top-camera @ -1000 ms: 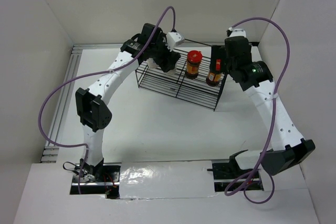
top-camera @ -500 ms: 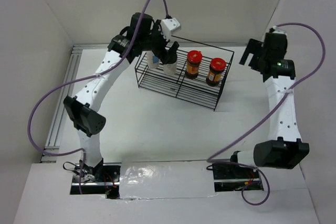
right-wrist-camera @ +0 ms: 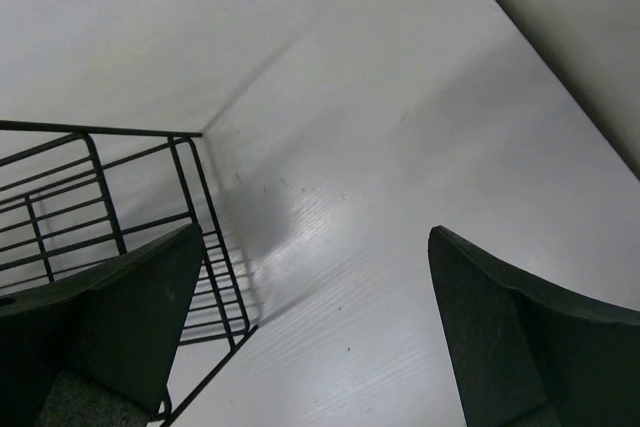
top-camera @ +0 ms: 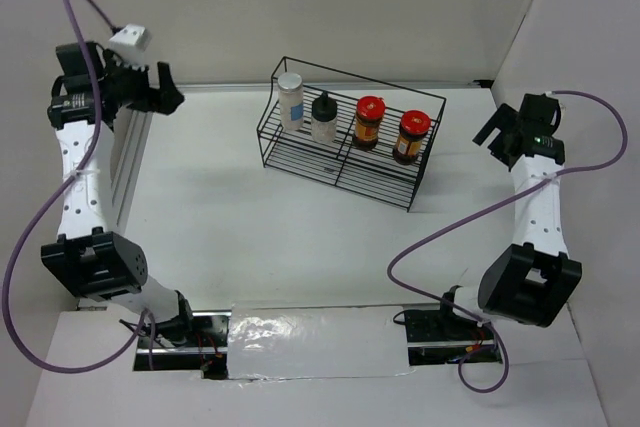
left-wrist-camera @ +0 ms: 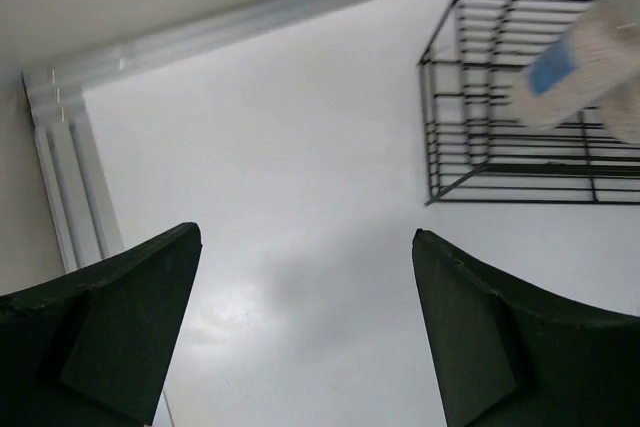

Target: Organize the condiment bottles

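Wire rack [top-camera: 372, 179]: is being observed at 12 o'clock on the white table [top-camera: 300, 247], standing flat on the surface

Pale shaker [top-camera: 290, 100]: is being held upright in the rack's 9 o'clock end, white cap uppermost; its bluish label is being caught, blurred, at 2 o'clock in the left wrist view

Black-capped bottle [top-camera: 323, 117]: is being held upright in the rack, just beside the pale shaker on its 4 o'clock side

First red-lidded jar [top-camera: 369, 120]: is being held upright in the rack, next along toward 3 o'clock from the black-capped bottle

Second red-lidded jar [top-camera: 409, 136]: is being held upright at the rack's 3 o'clock end, just beside the first red-lidded jar

Left gripper [top-camera: 168, 89]: is being held aloft at 10 o'clock, over the table's far left edge and well apart from the rack; its jaws are being kept wide, with only table surface being seen between them

Right gripper [top-camera: 494, 138]: is being held aloft at 3 o'clock of the rack, near its end but apart from it; its jaws are being kept wide, with a rack corner being seen at 8 o'clock in the right wrist view
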Motion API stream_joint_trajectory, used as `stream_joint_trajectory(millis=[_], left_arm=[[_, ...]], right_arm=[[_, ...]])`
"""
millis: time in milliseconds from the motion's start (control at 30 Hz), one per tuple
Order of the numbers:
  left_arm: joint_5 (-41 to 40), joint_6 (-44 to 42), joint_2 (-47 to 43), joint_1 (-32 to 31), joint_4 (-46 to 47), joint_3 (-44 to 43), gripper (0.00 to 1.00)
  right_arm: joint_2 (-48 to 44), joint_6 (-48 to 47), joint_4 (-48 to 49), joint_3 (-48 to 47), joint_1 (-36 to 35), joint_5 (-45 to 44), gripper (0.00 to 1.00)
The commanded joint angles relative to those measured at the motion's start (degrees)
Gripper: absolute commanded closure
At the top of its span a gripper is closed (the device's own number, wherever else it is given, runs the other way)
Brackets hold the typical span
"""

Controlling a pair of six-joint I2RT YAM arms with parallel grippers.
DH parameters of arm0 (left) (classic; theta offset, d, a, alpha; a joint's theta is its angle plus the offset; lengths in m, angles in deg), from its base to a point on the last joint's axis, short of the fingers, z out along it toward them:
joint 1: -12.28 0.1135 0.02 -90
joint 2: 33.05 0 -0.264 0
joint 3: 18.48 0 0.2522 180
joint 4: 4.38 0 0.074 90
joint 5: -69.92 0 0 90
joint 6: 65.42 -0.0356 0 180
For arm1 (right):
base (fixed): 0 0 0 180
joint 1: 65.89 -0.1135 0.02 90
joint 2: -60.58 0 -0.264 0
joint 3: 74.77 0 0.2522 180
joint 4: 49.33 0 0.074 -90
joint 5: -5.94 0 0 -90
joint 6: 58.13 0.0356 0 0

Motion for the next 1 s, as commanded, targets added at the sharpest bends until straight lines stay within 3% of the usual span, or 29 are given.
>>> stream_joint_trajectory(millis=[0,233,967], left_arm=[[5.71,2.84,-1.98,6.65,1.84,9.39,0.01],[8.79,2.05,-2.78,10.97,2.12,18.48,0.01],[12.31,3.01,-1.46,8.15,1.32,19.1,0.01]], right_arm=[[-4.12,4.01,6.69,2.78,-1.27,-5.23,0.0],[-3.78,8.24,6.7,3.5,-3.38,-9.55,0.0],[-5.18,8.94,8.55,4.47,-4.61,-9.55,0.0]])
